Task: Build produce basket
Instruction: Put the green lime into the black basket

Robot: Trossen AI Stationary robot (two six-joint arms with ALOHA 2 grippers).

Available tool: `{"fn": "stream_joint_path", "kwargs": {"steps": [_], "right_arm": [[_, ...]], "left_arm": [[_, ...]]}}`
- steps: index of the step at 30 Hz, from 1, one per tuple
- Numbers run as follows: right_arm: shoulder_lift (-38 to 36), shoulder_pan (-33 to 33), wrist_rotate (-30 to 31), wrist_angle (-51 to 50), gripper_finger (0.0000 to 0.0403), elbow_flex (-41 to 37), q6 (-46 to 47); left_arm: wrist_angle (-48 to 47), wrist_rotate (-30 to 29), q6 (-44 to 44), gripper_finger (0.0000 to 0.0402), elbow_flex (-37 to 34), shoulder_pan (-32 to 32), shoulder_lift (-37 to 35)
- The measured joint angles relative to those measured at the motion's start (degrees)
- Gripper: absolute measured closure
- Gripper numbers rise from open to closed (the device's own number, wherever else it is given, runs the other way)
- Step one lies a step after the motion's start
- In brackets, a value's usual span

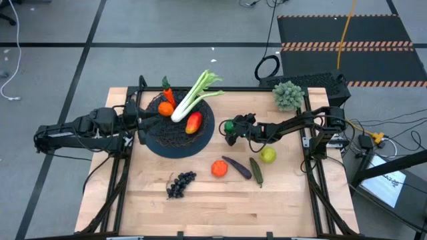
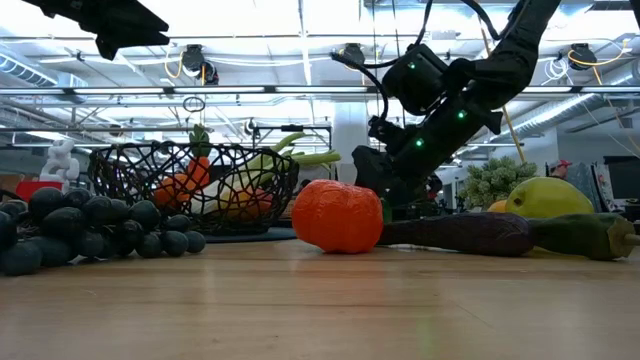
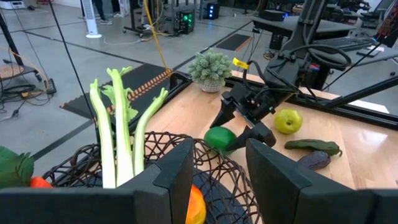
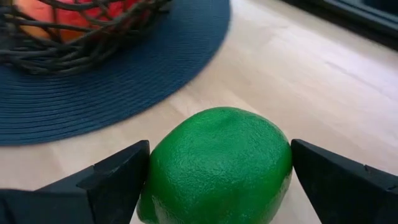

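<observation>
The basket (image 1: 167,137) stands on a blue mat toward the table's far left and holds a carrot (image 1: 168,97), an orange (image 1: 165,109), a mango (image 1: 193,123) and the leafy stalk (image 1: 193,97). My left gripper (image 3: 217,180) hangs open above the basket's left rim (image 3: 211,155), well above it in the low view. My right gripper (image 4: 217,180), just right of the mat, is closing on a dark green citrus fruit (image 1: 229,125). Grapes (image 1: 180,184), another orange (image 1: 219,168), eggplant (image 1: 237,167), cucumber (image 1: 256,171) and yellow-green apple (image 1: 267,155) lie on the table. My right gripper has the green citrus fruit (image 4: 217,165) between its two fingers (image 4: 118,180), one on each opposite side of it. The fingers come from the table's right, slanting down. The fruit rests on the table.
A grey-green frilly clump (image 1: 288,95) stands at the far right corner. The blue mat (image 4: 106,87) reaches past the basket toward my right gripper. Bare wood lies along the near edge and at the near left of the table (image 1: 133,207).
</observation>
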Motion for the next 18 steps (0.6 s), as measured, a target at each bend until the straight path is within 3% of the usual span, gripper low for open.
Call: {"fn": "stream_joint_path", "kwargs": {"steps": [9, 18], "right_arm": [[-4.21, 0.06, -9.40, 1.17, 0.0065, -0.15, -0.31], [-9.49, 1.83, -11.05, -3.02, 0.0064, -0.11, -0.27]], "left_arm": [[0.12, 0.07, -0.04, 0.0254, 0.00, -0.07, 0.00], [-0.32, 0.11, -0.07, 0.0254, 0.00, -0.43, 0.00]]}}
